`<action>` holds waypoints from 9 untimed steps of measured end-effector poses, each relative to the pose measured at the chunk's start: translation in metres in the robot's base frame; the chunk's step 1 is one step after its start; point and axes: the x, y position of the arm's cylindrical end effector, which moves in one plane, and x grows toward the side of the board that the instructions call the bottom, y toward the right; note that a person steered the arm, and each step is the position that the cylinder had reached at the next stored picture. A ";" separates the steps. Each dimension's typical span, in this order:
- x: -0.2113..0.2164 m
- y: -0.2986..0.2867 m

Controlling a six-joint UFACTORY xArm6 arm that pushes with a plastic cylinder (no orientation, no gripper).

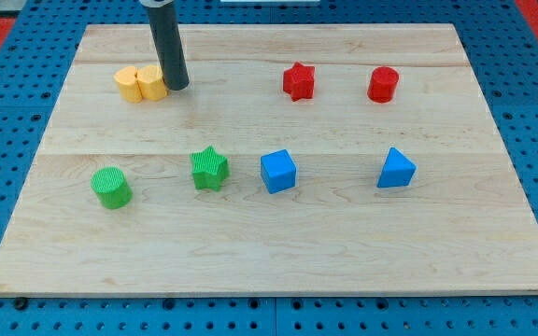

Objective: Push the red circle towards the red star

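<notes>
My tip [177, 87] sits in the upper left of the frame, its rod [165, 42] coming down from the top edge. It is a plain rod end with nothing to spread or pinch, so no claw state shows. The tip is just beside, perhaps touching, the right side of the two yellow blocks [139, 83], which touch each other; their shapes are hard to make out.

The red star [298, 81] lies upper centre-right, well apart from the tip. The red circle [383, 84] is to its right, near but not touching.

Across the middle of the wooden board [269, 252], left to right: green circle [111, 187], green star [209, 169], blue cube [277, 171], blue triangle [396, 169].
</notes>
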 end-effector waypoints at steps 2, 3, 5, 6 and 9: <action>0.045 0.104; 0.049 0.196; 0.037 0.364; 0.024 0.347; 0.017 0.252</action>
